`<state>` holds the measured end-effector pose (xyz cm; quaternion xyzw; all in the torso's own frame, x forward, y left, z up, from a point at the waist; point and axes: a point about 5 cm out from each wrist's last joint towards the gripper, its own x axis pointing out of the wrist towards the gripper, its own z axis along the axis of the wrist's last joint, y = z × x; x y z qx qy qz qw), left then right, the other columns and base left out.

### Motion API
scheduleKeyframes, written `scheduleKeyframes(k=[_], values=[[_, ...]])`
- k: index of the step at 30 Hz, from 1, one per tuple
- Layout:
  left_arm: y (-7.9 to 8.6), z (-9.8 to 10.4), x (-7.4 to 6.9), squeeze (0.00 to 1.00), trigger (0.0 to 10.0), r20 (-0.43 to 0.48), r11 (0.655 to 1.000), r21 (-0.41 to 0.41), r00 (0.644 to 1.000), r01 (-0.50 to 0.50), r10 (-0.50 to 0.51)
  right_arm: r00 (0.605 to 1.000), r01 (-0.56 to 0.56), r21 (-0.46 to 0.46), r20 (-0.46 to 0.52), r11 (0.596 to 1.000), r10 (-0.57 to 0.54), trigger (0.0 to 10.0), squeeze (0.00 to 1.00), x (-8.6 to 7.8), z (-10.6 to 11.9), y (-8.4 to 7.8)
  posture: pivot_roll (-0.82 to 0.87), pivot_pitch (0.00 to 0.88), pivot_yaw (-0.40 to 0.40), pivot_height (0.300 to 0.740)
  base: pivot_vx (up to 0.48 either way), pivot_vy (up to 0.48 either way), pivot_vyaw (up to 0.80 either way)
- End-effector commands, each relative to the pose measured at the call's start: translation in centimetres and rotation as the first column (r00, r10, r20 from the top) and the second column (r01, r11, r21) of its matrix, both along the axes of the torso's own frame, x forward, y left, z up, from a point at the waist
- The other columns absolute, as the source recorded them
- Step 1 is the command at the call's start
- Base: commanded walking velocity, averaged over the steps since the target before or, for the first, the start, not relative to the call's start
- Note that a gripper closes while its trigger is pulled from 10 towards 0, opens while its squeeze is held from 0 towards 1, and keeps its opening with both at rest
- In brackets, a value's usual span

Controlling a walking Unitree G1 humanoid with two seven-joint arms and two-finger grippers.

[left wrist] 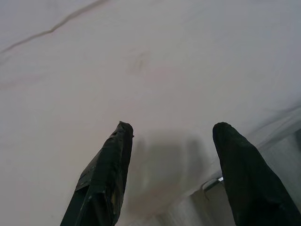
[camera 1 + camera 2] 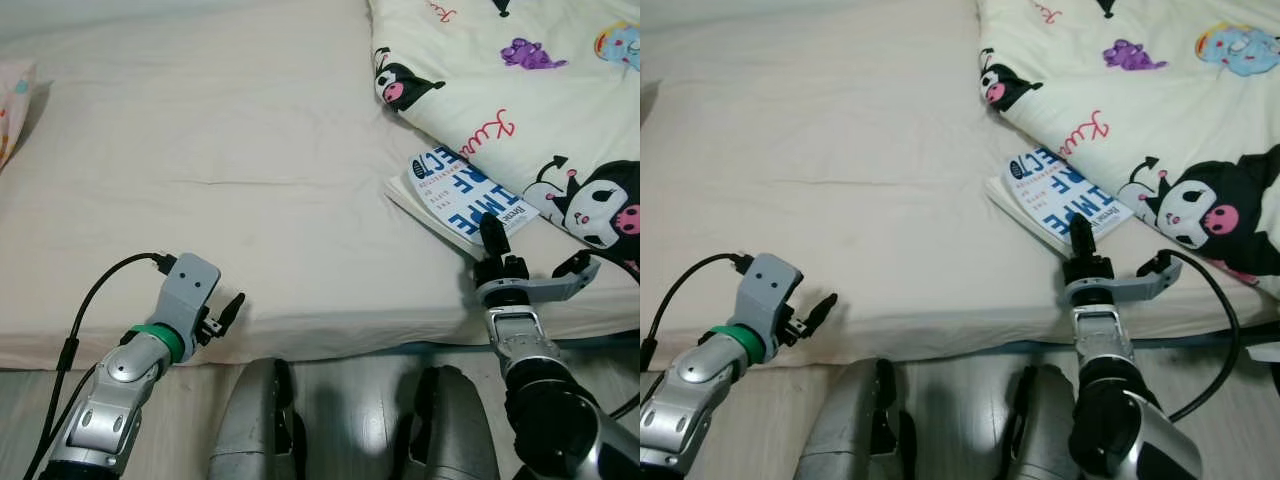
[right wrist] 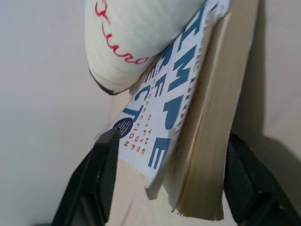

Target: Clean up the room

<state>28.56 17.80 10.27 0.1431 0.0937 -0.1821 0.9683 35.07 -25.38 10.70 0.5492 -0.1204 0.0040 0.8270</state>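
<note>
Bed (image 2: 200, 150): cream sheet, faintly creased, taking up most of the head views — its front edge runs above the robot's legs.
Floor (image 2: 340, 390): pale boards below that edge.
Quilt (image 2: 520, 90): cartoon-printed, heaped at the right.
Book (image 2: 462, 195): white cover with blue lettering, lying flat near the edge, its far end tucked under the quilt.
Right gripper (image 3: 169, 188): fingers spread, one either side of the book's near corner (contact unclear).
Left gripper (image 1: 171, 141): fingers apart, nothing between them, over bare sheet at the mattress edge.

Glossy paper book (image 2: 466, 195); matt cloth bed sheet (image 2: 220, 150) & blanket (image 2: 540, 90)
</note>
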Motion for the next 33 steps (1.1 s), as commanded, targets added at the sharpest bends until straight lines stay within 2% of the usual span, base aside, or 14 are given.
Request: scheduleKeyframes(k=[1,4,9,19,27,28,29,30,31,32,33], values=[[1.0,-0.7,-0.6,0.00,10.0,-0.035,0.999,0.025,0.999,-0.033,0.034,1.000,0.004,0.048,-0.007,0.999,-0.004,0.0,0.00,-0.2,-0.6,0.2,0.26,0.274,0.247,0.596,0.000,0.000,0.00],[1.0,-0.6,-0.5,0.00,10.0,-0.036,0.999,0.028,0.999,-0.036,0.037,1.000,0.010,0.078,0.000,0.997,-0.010,0.0,0.00,-0.3,-0.6,0.1,0.26,0.268,0.249,0.596,0.000,0.000,0.00],[0.9,-0.6,-0.3,0.00,10.0,-0.034,0.999,0.026,0.999,-0.036,0.036,1.000,0.004,0.074,0.003,0.997,-0.004,0.0,0.00,-0.3,-0.6,0.0,0.25,0.261,0.245,0.596,0.000,0.000,0.00],[0.0,-0.6,0.2,0.00,10.0,-0.023,0.999,-0.008,0.999,-0.039,0.039,0.995,-0.085,0.024,0.046,0.996,0.084,0.0,0.00,0.0,0.0,0.8,0.21,0.239,0.214,0.596,0.000,0.000,0.00],[-1.6,-1.0,1.2,0.00,10.0,-0.007,0.996,-0.066,0.998,-0.059,0.059,0.973,-0.178,-0.045,0.142,0.983,0.182,0.0,0.00,0.0,0.9,1.4,0.13,0.201,0.145,0.596,0.000,0.000,0.00],[-1.8,-1.0,1.4,0.00,10.0,-0.002,0.995,-0.076,0.998,-0.066,0.066,0.963,-0.213,-0.128,0.143,0.969,0.230,0.0,0.00,0.1,1.1,2.0,0.11,0.187,0.124,0.596,0.000,0.000,0.00],[-1.8,-1.0,1.4,0.00,10.0,-0.002,0.995,-0.076,0.998,-0.066,0.066,0.963,-0.213,-0.128,0.143,0.969,0.230,0.0,0.00,0.1,1.1,2.0,0.11,0.187,0.124,0.596,0.000,0.000,0.00],[-1.9,-1.0,1.5,0.00,10.0,0.001,0.994,-0.082,0.997,-0.071,0.071,0.954,-0.238,-0.186,0.142,0.953,0.266,0.0,0.00,0.1,1.2,2.5,0.11,0.184,0.118,0.596,0.000,0.000,0.00],[-2.1,-0.8,1.7,0.00,10.0,0.012,0.992,-0.098,0.996,-0.082,0.083,0.939,-0.266,-0.320,0.130,0.909,0.320,0.0,0.00,0.0,1.6,3.7,0.08,0.167,0.098,0.596,0.000,0.000,0.00],[-2.1,-0.8,1.7,0.00,10.0,0.012,0.992,-0.098,0.996,-0.082,0.083,0.939,-0.266,-0.320,0.130,0.909,0.320,0.0,0.00,0.0,1.6,3.7,0.08,0.167,0.098,0.596,0.000,0.000,0.00],[-2.2,-0.5,2.0,0.00,10.0,0.024,0.989,-0.116,0.995,-0.090,0.094,0.929,-0.272,-0.418,0.123,0.867,0.350,2.3,0.00,-0.2,2.0,4.7,0.06,0.156,0.083,0.596,0.000,0.000,0.00]])
